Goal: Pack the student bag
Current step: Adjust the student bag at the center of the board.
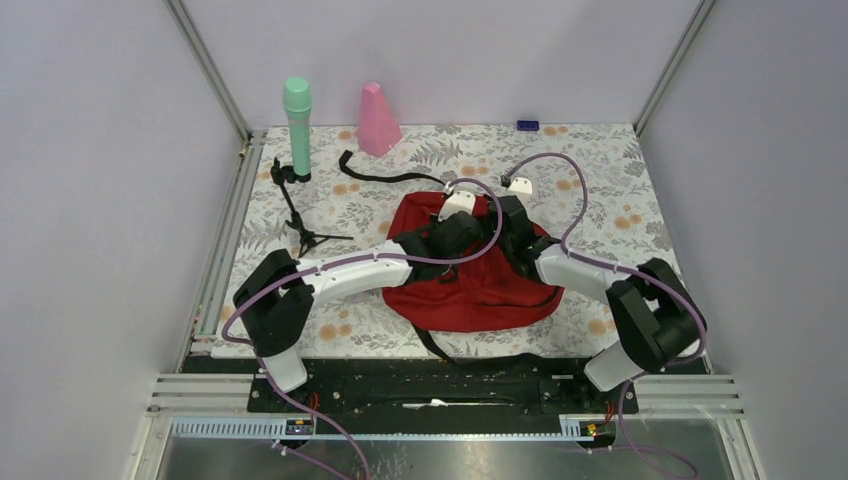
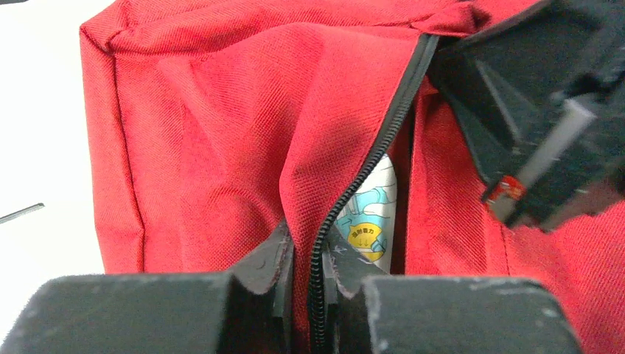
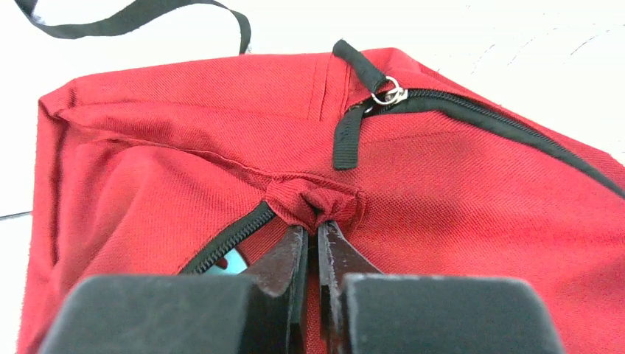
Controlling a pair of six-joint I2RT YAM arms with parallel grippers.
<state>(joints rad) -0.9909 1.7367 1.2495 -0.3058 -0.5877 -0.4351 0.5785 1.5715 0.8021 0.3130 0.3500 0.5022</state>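
Observation:
The student bag point(image 1: 470, 290) lies flat in the middle of the patterned table, red with black zippers. My left gripper point(image 2: 308, 251) is shut on the bag's zipper edge point(image 2: 346, 199), red fabric and black teeth pinched between its fingers. Through the open slit a white printed item point(image 2: 372, 210) shows inside the student bag point(image 2: 214, 147). My right gripper point(image 3: 313, 225) is shut on a bunched fold of the student bag point(image 3: 457, 214) beside the zipper opening point(image 3: 228, 236). A second zipper with a metal ring pull point(image 3: 388, 94) runs above it. From above, both grippers point(image 1: 455, 232) point(image 1: 515, 235) sit over the bag's far half.
A green cylinder point(image 1: 297, 120) and a pink cone-shaped thing point(image 1: 378, 120) stand at the back. A small black tripod point(image 1: 300, 215) stands at the left. A black strap point(image 1: 385, 176) trails behind the bag. A small blue thing point(image 1: 527, 125) sits by the back wall.

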